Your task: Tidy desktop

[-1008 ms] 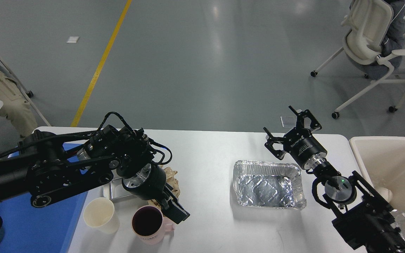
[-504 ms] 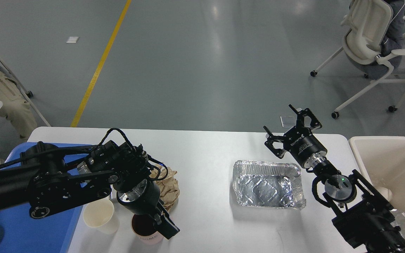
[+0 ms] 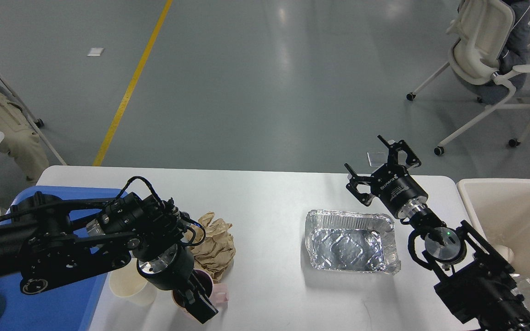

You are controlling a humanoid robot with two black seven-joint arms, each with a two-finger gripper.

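Our left gripper (image 3: pixel 199 307) sits at about seven o'clock in the head view, low over a pink mug (image 3: pixel 200 294), with its fingers dark and bunched so that we cannot tell whether they are apart or together, nor whether they touch the mug. Our right gripper (image 3: pixel 381 169) is at about three o'clock, raised over the far edge of the desktop (image 3: pixel 269 197), its two fingers spread wide apart and holding nothing. The desktop fills the lower middle of the view, from nine o'clock across to three. On it, just at twelve o'clock from the mug, lies a crumpled brown paper (image 3: pixel 214 246), and just beside the mug at nine o'clock stands a paper cup (image 3: pixel 127 285), partly hidden by our left arm. A foil tray (image 3: pixel 350 241) rests at about four o'clock, near our right arm. A blue tray (image 3: pixel 58 308) lies at the desktop's left end, and a cream bin (image 3: pixel 513 216) stands off its right end.
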